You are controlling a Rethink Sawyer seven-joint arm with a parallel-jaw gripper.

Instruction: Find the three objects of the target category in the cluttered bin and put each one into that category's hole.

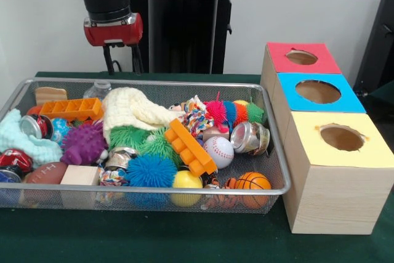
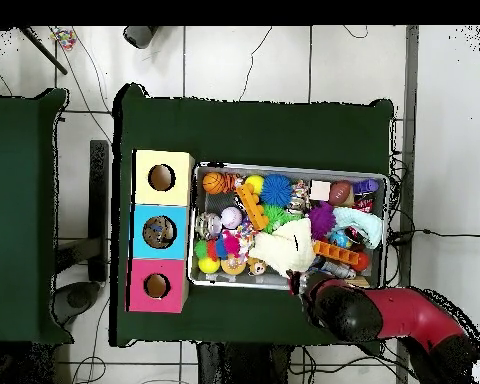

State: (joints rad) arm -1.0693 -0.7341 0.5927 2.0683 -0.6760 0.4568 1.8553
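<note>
Front view: I have the tool [image 1: 122, 61] hanging above the bin's [image 1: 278, 183] far rim, fingers wide apart and empty, clear of the clutter for searching.

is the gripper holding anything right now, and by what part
Nothing is held. The black-fingered gripper hangs empty above the far rim of the wire mesh bin, its jaws apart with nothing between them.

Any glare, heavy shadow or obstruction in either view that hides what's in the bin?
Front view: even light with no heavy shadows, small bright highlights on the silver can, and the bin veils its lowest toys behind its mesh front wall. Overhead view: no glare, but the arm covers part of the bin's edge nearest the robot's base.
</note>
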